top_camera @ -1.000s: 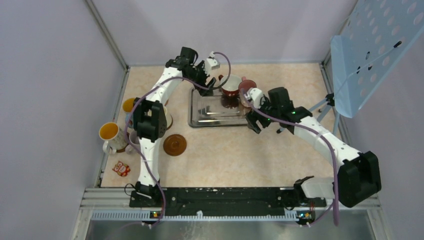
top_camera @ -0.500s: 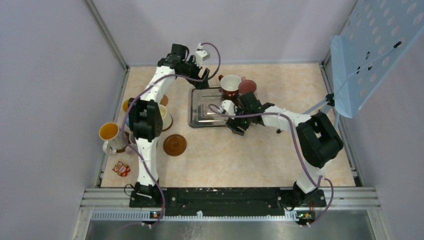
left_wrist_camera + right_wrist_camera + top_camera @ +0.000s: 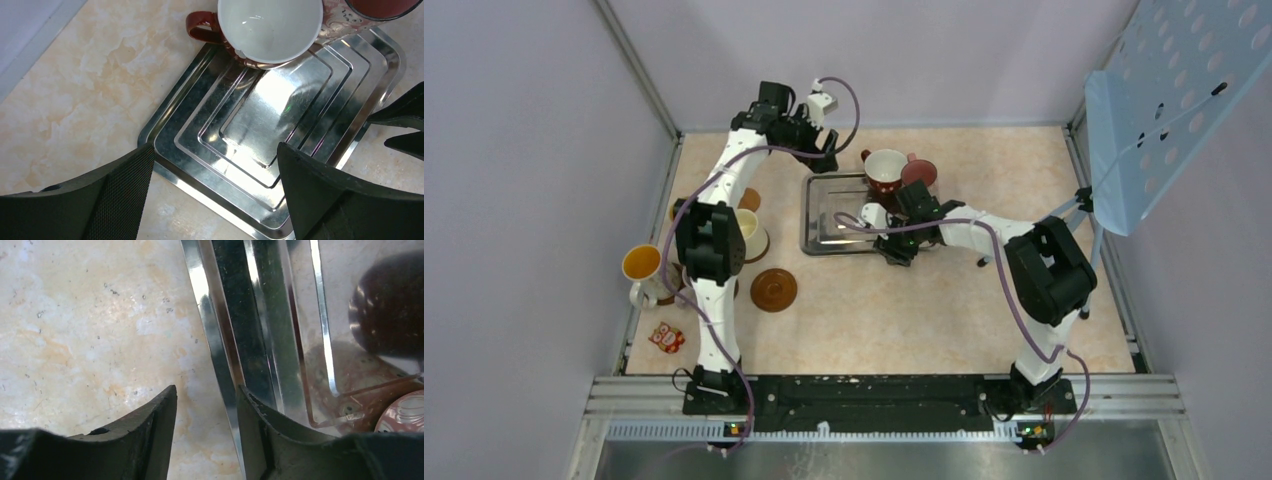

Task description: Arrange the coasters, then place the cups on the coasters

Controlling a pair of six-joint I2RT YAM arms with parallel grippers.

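Top external view had a white patterned ceramic mug with an orange inside (image 3: 642, 264) upright at the far left edge of the table (image 3: 874, 320), and a small red-and-white figure (image 3: 666, 337) nearer the arm bases. Next along, one round glossy brown coaster (image 3: 774, 289) lay bare on the table. A second brown coaster (image 3: 748, 199) peeked out farther back, and a cream ceramic mug (image 3: 752, 233) stood between the two, half hidden by the left arm. The left tool (image 3: 822, 150) hung near the far left corner of the rectangular steel tray (image 3: 824, 238). Left wrist view showed its jaws wide apart and holding nothing, with the tray below. At the tray's far edge sat a red mug with a white inside (image 3: 886, 168), and a maroon-pink mug (image 3: 919, 172) was just beside it on the right. The right tool (image 3: 894, 246) was down at the tray's near right side. Right wrist view showed narrow jaws astride the tray's rim, a strip of table visible between one finger (image 3: 150, 435) and the rim, so not clamped.
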